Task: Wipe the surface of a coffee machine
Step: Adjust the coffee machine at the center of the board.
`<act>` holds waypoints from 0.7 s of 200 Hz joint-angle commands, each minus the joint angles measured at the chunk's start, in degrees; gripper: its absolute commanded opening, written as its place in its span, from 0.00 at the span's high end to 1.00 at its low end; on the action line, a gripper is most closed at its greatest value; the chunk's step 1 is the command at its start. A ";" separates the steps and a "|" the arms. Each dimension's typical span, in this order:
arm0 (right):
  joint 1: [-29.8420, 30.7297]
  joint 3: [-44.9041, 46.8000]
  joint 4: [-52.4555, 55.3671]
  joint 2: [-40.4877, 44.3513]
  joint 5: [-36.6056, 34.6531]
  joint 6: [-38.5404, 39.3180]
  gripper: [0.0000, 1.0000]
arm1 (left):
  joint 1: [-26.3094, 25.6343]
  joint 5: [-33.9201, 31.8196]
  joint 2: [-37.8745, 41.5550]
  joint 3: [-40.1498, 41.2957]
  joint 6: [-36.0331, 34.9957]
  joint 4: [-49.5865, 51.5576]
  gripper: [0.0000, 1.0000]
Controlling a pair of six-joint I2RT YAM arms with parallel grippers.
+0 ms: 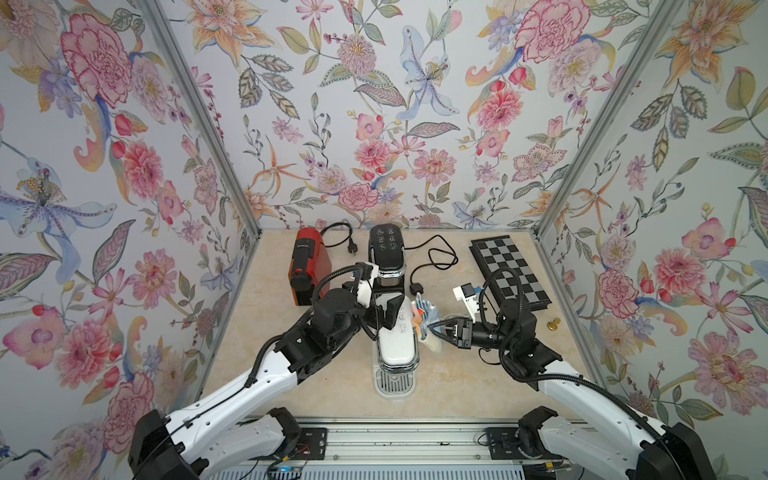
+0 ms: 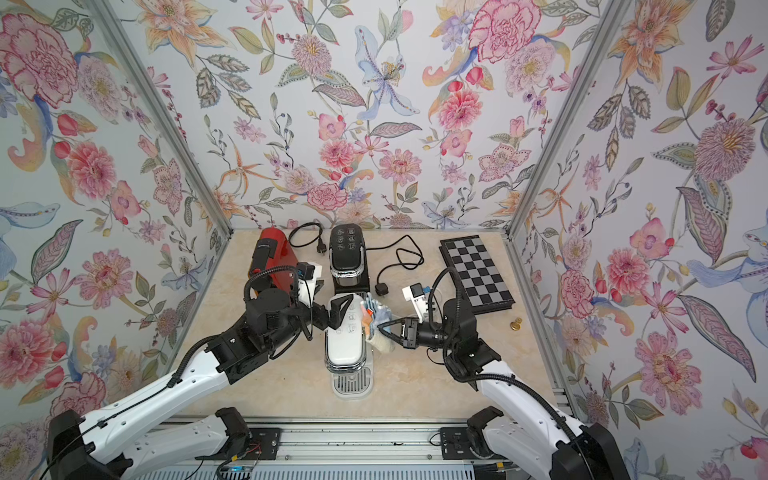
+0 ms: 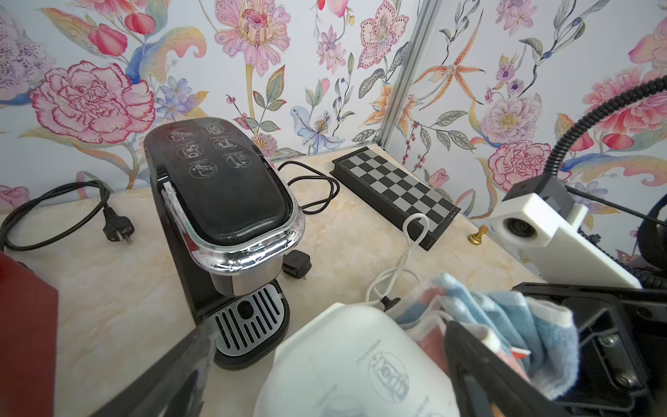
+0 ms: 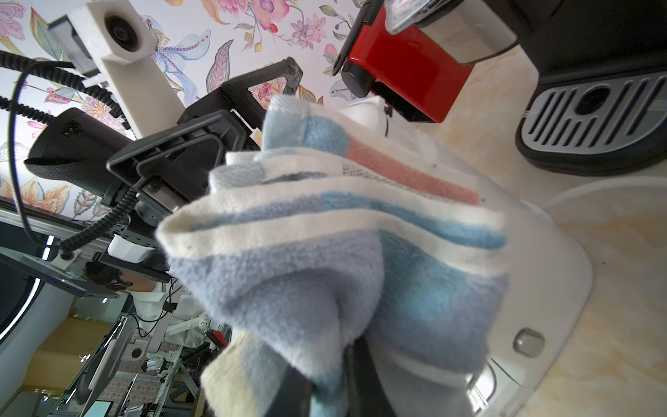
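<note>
A white coffee machine (image 1: 397, 345) stands mid-table with its drip tray toward the front. My left gripper (image 1: 382, 313) is open wide, its fingers straddling the rear of the machine's white top (image 3: 353, 361); I cannot tell whether they touch it. My right gripper (image 1: 434, 330) is shut on a blue, white and pink striped cloth (image 1: 424, 316). The cloth (image 4: 325, 234) is bunched against the machine's right side, near its top edge. In both top views the right fingertips show against the cloth.
A black coffee machine (image 1: 386, 253) stands right behind the white one, and a red one (image 1: 307, 262) at the back left. Black cords (image 1: 436, 257) loop along the back. A folded chessboard (image 1: 509, 270) and a small brass piece (image 1: 552, 324) lie at the right.
</note>
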State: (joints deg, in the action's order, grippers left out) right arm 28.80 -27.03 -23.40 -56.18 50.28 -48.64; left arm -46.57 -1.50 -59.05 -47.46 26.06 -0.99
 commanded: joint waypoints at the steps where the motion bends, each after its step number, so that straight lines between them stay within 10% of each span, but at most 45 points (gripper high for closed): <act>1: 0.27 3.40 -8.85 -1.58 1.18 -2.75 1.00 | -1.35 -1.04 -0.89 0.17 4.26 1.51 0.01; 140: 7.92 10.77 -67.54 -53.00 -1.98 -21.47 1.00 | -3.53 -10.15 0.40 7.56 13.63 -3.68 0.01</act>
State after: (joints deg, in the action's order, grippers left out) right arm 31.51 -15.99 -73.10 -101.97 46.24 -61.93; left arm -49.52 -11.51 -58.94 -41.69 38.00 -3.36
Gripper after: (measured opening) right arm 0.112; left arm 0.989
